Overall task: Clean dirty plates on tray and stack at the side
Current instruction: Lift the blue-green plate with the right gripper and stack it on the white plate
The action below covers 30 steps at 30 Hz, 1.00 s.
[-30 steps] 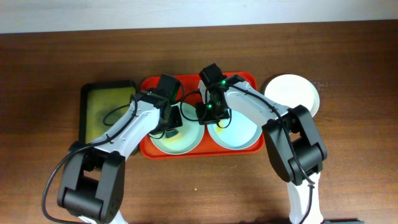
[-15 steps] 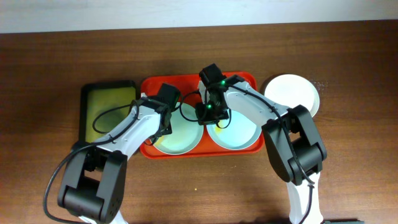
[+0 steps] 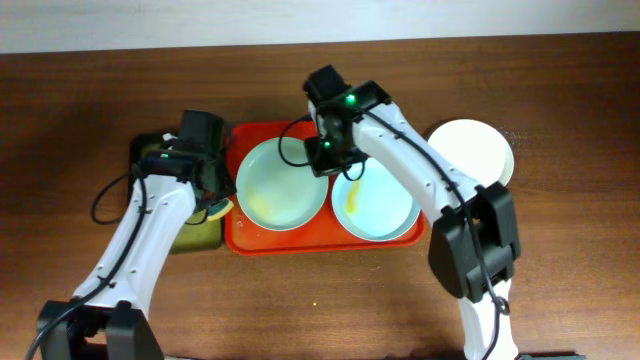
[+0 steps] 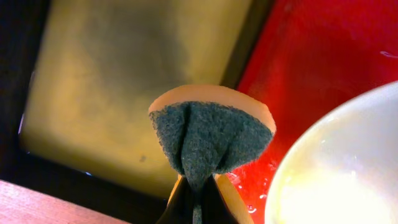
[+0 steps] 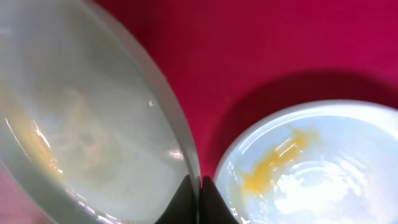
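My right gripper (image 3: 326, 168) is shut on the right rim of the pale mint green plate (image 3: 275, 190), which is tilted over the left half of the red tray (image 3: 392, 130). In the right wrist view the fingertips (image 5: 189, 198) pinch that rim, and the mint plate (image 5: 81, 124) shows faint yellowish smears. A pale blue-white plate (image 3: 378, 208) with a yellow smear lies flat on the tray's right half. A white plate (image 3: 470, 152) rests on the table to the right. My left gripper (image 3: 213, 198) is shut on a green-and-yellow sponge (image 4: 208, 137), over the seam between the two trays.
A smaller black-rimmed olive-green tray (image 3: 195, 236) lies directly left of the red tray, under my left arm. Bare brown tabletop (image 3: 320, 300) surrounds both trays, and a pale wall edge runs along the far side.
My left gripper has carried the sponge off the mint plate and leftward to the olive tray's edge. My right gripper has shifted the mint plate up.
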Available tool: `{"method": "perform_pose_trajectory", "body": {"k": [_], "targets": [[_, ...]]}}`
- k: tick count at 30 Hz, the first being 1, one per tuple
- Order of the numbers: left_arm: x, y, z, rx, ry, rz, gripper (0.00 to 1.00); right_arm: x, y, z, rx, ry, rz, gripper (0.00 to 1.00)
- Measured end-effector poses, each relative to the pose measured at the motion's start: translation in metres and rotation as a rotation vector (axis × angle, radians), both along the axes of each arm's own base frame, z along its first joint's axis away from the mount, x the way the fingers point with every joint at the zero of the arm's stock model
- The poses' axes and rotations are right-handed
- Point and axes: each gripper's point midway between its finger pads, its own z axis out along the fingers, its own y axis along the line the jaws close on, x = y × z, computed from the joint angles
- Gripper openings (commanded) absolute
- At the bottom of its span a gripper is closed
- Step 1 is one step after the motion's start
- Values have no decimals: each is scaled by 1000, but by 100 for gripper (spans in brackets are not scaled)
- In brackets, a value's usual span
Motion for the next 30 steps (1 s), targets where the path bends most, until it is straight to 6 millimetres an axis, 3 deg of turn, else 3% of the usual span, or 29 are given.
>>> {"method": "perform_pose_trajectory", "body": {"k": [4,7,13,18,21,25,27,30], "targets": [[-3,26,-2,-25,18,81,0,-11,15,42,-177,-166,21,4],[-5,40,-2,-26,25,121,0,-11,-3,60,-362,-271,21,4],[-6,40,-2,-28,28,122,0,-3,-67,89,-736,-392,12,4],[-6,40,-2,-29,28,122,0,13,-85,119,-928,-544,23,4],[-6,40,-2,-29,27,122,0,14,-74,148,-1066,-692,73,4],[-4,40,-2,-30,21,121,0,-2,-35,193,-1222,-940,145,4],[-4,40,-2,-30,20,121,0,-9,-18,205,-1238,-1028,149,4],[-5,40,-2,-31,21,121,0,-7,-12,210,-1218,-1074,101,4]]}}
